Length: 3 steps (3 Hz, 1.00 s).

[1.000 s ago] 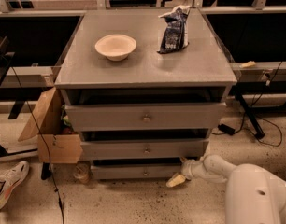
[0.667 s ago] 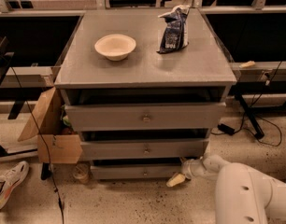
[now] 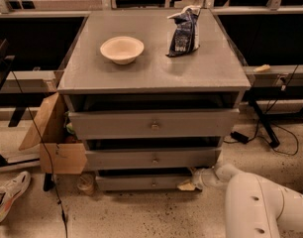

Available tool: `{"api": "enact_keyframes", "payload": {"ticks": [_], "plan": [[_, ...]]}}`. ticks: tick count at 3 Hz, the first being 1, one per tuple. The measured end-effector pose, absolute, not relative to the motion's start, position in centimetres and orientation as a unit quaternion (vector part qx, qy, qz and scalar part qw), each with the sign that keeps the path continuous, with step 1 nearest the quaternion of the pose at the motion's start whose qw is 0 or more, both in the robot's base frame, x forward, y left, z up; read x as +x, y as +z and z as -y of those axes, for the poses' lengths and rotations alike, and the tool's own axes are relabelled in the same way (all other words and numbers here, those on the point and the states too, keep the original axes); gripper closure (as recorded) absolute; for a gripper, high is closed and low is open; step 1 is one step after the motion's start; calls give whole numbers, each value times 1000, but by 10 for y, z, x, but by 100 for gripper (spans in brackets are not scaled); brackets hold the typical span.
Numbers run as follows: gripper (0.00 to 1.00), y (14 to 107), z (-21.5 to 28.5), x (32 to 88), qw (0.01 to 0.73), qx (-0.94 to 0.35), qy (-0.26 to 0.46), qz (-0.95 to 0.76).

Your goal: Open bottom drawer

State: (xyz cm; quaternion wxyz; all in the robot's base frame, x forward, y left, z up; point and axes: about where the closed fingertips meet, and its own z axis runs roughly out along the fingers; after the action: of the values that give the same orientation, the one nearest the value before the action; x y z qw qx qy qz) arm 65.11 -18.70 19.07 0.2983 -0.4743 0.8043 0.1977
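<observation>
Camera view is showing our gripper (image 3: 189, 185) sitting low by the floor at the picture-right end of the bottom drawer (image 3: 136, 181), lowest of three. Its knob (image 3: 153, 184) is lying nearby, toward the front's centre. Whether the gripper is clasping anything, we cannot tell.

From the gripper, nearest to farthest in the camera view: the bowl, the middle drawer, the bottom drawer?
The gripper sits low by the cabinet's right front corner.
1. bottom drawer, right beside it.
2. middle drawer, one level up.
3. bowl, on the cabinet top, left of centre.
</observation>
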Motion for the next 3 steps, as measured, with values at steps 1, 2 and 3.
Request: {"api": "enact_keyframes", "payload": {"ticks": [1,2,3], "plan": [[65,192,187,652,298,-473,199,-805],[89,197,188,655,298,-473,199,-805],[97,201,188,656,298,-473,199,-805]]}}
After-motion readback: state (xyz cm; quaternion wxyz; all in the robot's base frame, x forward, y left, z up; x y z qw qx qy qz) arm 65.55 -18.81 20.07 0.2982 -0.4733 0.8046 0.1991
